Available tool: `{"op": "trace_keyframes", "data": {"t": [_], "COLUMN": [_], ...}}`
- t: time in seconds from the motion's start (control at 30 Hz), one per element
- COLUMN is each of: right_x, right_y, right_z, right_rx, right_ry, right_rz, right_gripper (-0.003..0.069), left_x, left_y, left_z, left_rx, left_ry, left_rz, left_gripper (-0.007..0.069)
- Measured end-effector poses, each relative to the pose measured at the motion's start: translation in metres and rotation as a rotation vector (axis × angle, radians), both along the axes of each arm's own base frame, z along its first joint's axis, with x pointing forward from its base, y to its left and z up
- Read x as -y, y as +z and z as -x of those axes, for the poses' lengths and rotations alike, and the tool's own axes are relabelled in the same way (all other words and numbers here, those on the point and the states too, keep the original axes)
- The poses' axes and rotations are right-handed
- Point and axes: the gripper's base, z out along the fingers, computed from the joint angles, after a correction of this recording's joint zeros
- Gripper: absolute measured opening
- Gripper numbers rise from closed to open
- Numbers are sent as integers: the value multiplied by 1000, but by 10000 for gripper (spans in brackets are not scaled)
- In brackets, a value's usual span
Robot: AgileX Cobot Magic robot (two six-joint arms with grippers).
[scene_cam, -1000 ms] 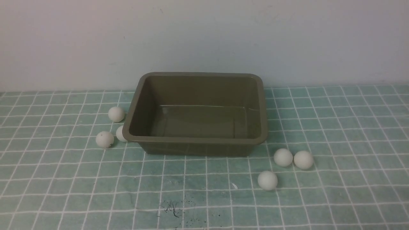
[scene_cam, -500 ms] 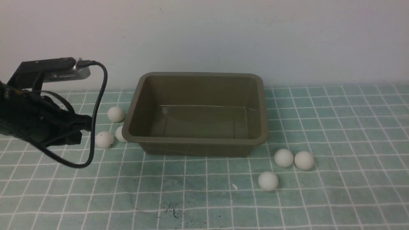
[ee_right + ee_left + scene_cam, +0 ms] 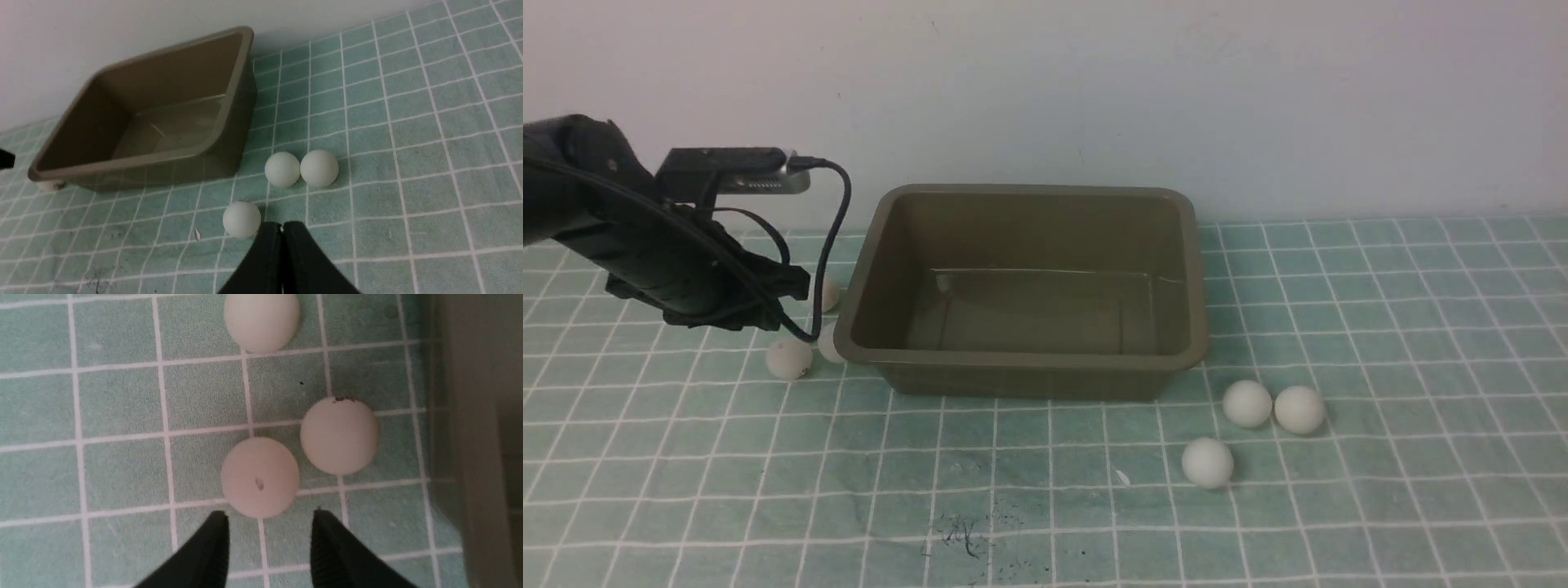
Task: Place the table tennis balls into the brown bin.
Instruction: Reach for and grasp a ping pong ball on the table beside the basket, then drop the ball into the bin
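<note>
The black left gripper (image 3: 271, 522) stood open with nothing between its two fingertips, near three matte white table tennis balls (image 3: 260, 477), while the black right gripper (image 3: 284, 226) was shut and held nothing. Six balls in all lay on the green surface (image 3: 1045, 490) with its white grid, three on each side of the one rectangular olive-brown plastic bin (image 3: 1021, 359), and none showed inside it. On the right side, two balls sat close beside each other and the third lay nearer the robot. In the front view, the black cable (image 3: 837, 237) and the left arm (image 3: 678, 253) partly covered the farthest left ball, the bin's rim hid part of another, and the right arm was out of sight. The left wrist view cut off one ball at the picture's edge but showed dark marks on the other two; the right wrist view showed the three right balls whole and only part of a left one past the bin.
</note>
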Motion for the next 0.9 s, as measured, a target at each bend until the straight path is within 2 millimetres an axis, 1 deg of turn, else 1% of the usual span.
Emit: {"op": "trace_keyframes", "data": {"t": [0.07, 0.1, 0.13, 0.17, 0.2, 0.3, 0.37, 0.43, 0.47, 0.5, 0.53, 0.6, 0.7, 0.73, 0.77, 0.8, 0.83, 0.87, 0.9], "right_x": [-1, -1, -1, -1, -1, -1, -1, -1, -1, -1, -2, -2, -4, -6, -8, -9, -9, -11, -12], "right_y": [7, 8, 8, 9, 9, 8, 8, 8, 8, 9, 9, 13, 19, 20, 19, 19, 18, 12, 11], "right_z": [-7, -9, -11, -11, -12, -12, -12, -12, -13, -13, -15, -20, -38, -46, -61, -69, -74, -97, -100], "right_rx": [-16, -21, -24, -24, -27, -29, -29, -29, -31, -41, -58, -101, -177, -203, -236, -247, -258, -315, -321], "right_ry": [16, 20, 22, 22, 22, 23, 23, 23, 24, 26, 32, 49, 93, 115, 148, 166, 174, 199, 201], "right_rz": [27, 34, 40, 40, 41, 42, 43, 44, 44, 45, 52, 77, 126, 147, 173, 187, 194, 208, 209], "right_gripper": [-15, -15, -15, -15, -15, -15, -15, -15, -15, -15, -15, -15, -12, -10, -8, -8, -7, -3, -1], "left_x": [-1, -1, -1, -1, -2, -2, -2, -2, -2, -2, -3, -3, -5, -5, -2, 0, 2, 15, 17], "left_y": [-12, -18, -22, -22, -29, -40, -49, -60, -62, -64, -64, -59, -35, -21, 1, 17, 20, 48, 49], "left_z": [-10, -15, -19, -19, -23, -26, -28, -28, -28, -27, -27, -24, -16, -13, -8, -4, -3, 6, 6], "left_rx": [-4, 1, 9, 13, 14, 3, -19, -47, -54, -70, -75, -91, -81, -57, -11, 27, 35, 115, 115], "left_ry": [8, 16, 23, 24, 28, 30, 30, 29, 28, 21, 15, 6, -13, -14, -12, -13, -16, -52, -54], "left_rz": [-4, -3, -3, -4, -5, -8, -8, -9, -10, -16, -22, -37, -64, -65, -52, -40, -37, -8, -3], "left_gripper": [384, 417, 447, 451, 472, 478, 467, 429, 412, 356, 349, 353, 353, 353, 353, 353, 353, 353, 353]}}
